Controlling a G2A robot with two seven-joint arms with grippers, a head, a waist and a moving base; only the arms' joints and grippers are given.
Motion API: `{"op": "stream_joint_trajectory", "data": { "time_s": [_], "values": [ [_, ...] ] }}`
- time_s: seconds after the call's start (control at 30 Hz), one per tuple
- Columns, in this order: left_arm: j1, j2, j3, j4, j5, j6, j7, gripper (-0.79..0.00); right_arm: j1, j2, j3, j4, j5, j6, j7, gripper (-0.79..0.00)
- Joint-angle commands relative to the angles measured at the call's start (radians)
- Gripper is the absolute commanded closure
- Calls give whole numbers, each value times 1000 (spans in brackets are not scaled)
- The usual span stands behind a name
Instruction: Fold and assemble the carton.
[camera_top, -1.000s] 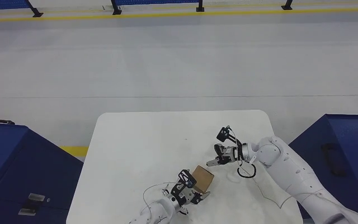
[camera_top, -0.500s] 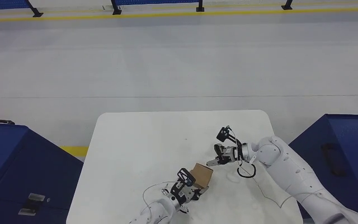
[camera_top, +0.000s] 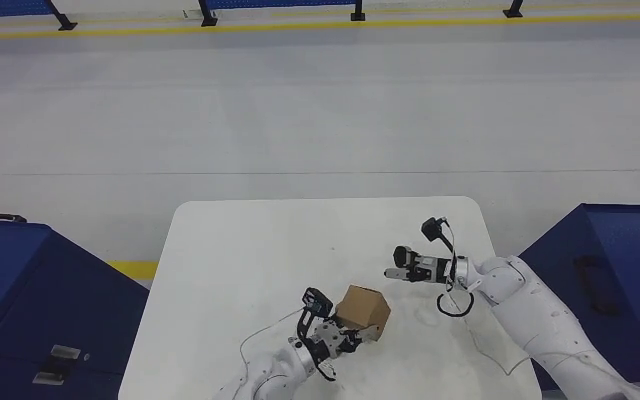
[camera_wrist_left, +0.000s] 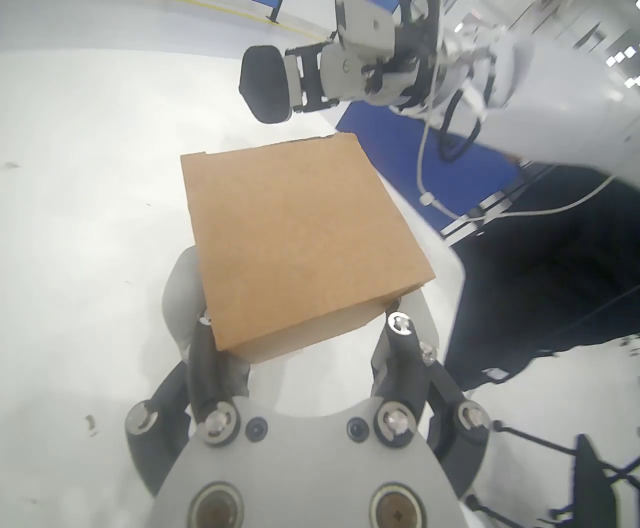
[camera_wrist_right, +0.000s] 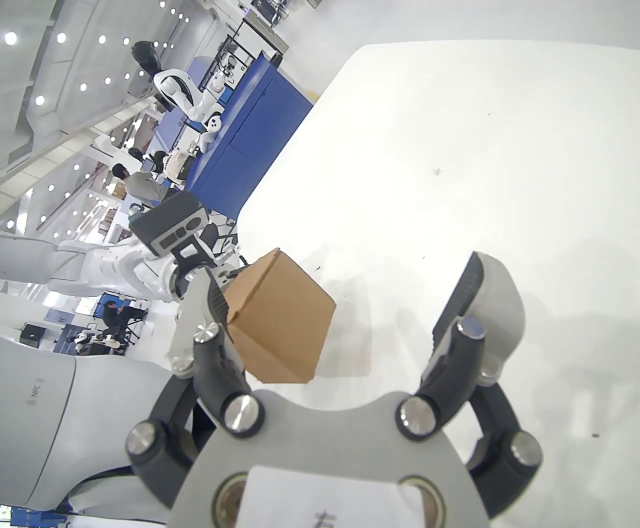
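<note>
Carton (camera_top: 365, 310): brown, folded into a closed box, tilted, near the front edge of the white surface (camera_top: 250, 260). Right gripper (camera_top: 393, 273): drawn back to the right since a second ago, now apart from the carton, jaws spread wide and holding nothing. Left gripper (camera_wrist_left: 300, 320): jaws clamped on the carton's near end.
</note>
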Motion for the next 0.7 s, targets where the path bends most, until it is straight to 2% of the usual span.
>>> {"op": "stream_joint_trajectory", "data": {
  "time_s": [0.0,0.07,0.23,0.3,0.4,0.43,0.47,0.5,0.67],
  "values": [
    [-6,1,-13,6,-185,-38,-101,0,0,0,0,0,0,0,0,-785],
    [-19,-1,-13,10,-353,-69,-207,0,0,0,0,0,0,0,0,-785],
    [-93,-8,-10,88,-705,-24,-477,0,0,0,0,0,0,0,0,-785],
    [-118,-12,-2,127,-770,0,-525,0,0,0,0,0,0,0,0,-785],
    [-145,-18,10,169,-781,41,-529,-15,0,0,0,0,0,0,0,-785],
    [-150,-20,13,181,-794,52,-533,-246,0,0,0,0,0,0,0,-785],
    [-157,-20,16,192,-797,63,-543,-693,0,0,0,0,0,0,0,-785],
    [-164,-21,16,201,-795,71,-545,-785,0,0,0,0,0,0,0,-785],
    [-167,-8,-19,215,-746,119,-516,-785,0,0,0,0,0,0,0,-785]
  ]
}}
